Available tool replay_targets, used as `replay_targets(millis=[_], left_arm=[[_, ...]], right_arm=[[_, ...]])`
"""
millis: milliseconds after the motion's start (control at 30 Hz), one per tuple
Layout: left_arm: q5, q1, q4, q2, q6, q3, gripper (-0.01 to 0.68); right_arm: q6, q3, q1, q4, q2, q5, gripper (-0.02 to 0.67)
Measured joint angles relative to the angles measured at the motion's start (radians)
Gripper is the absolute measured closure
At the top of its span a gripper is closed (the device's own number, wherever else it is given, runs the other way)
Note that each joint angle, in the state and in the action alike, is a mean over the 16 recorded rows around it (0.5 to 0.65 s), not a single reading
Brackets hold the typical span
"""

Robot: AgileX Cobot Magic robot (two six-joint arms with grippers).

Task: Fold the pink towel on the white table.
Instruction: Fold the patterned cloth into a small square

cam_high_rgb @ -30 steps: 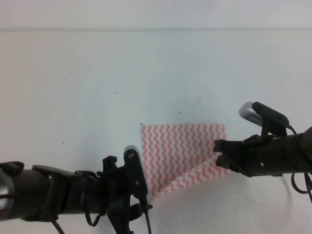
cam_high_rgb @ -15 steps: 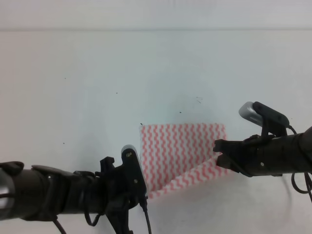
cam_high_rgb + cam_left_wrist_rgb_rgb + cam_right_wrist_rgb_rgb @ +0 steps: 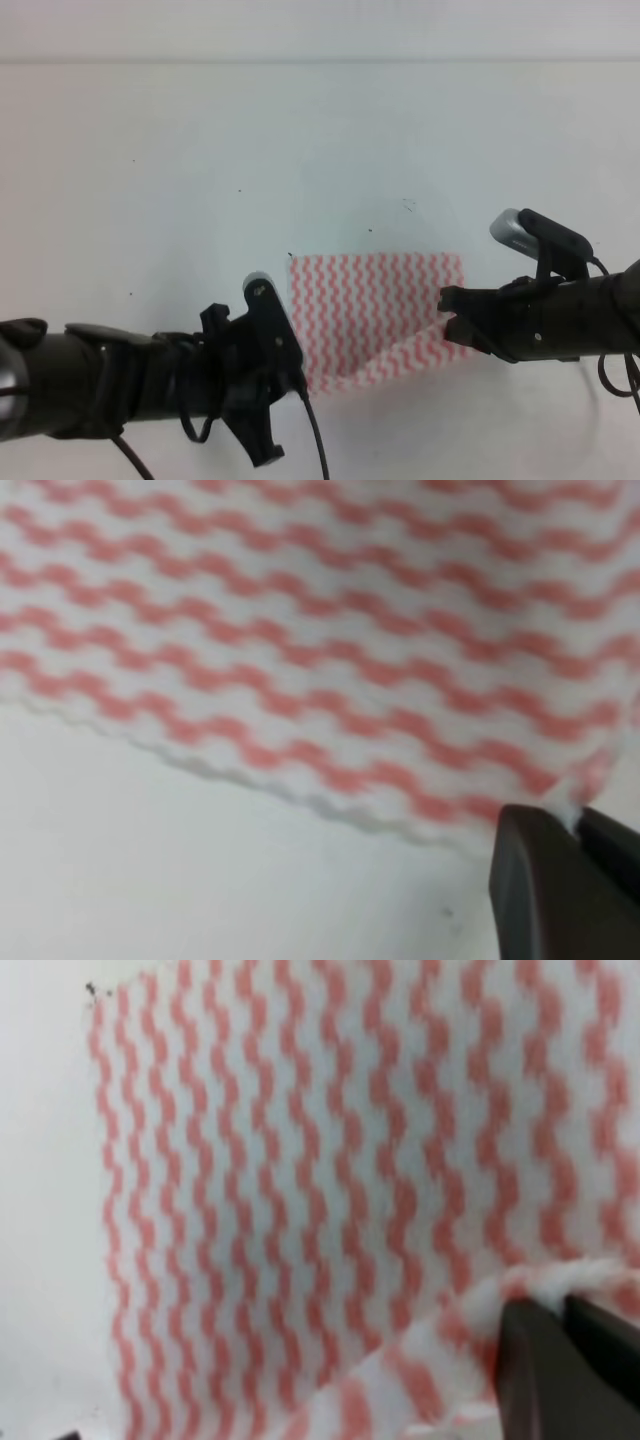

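Observation:
The pink towel (image 3: 372,305) lies on the white table (image 3: 180,150) just right of centre, its near edge lifted and curled over. My left gripper (image 3: 292,378) is at the towel's near left corner. In the left wrist view its fingers (image 3: 535,880) are shut on that corner of the towel (image 3: 330,660), with a tuft of cloth between the tips. My right gripper (image 3: 448,322) is at the near right corner. The right wrist view shows its fingers (image 3: 530,1360) shut on the raised edge of the towel (image 3: 300,1180).
A few small dark specks (image 3: 408,204) mark the table beyond the towel. The table's far edge (image 3: 320,62) runs across the top of the high view. Both dark arms and their cables cover the near part of the table.
My left gripper has moved a little away from me with the towel's near left corner. The right gripper has stayed where it was.

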Motion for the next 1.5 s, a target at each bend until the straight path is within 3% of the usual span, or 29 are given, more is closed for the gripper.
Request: replay_targets(millis=[533, 1500], left_arm=[[-0.127, 0.0, 0.0, 0.036, -0.032, -0.111, 0.677], [-0.196, 0.0, 0.0, 0.15, -0.048, -0.25, 0.677]], right_arm=[[-0.009, -0.039, 0.0, 0.0, -0.001, -0.046, 0.665], [-0.022, -0.121, -0.01, -0.004, 0.11, -0.096, 0.666]])
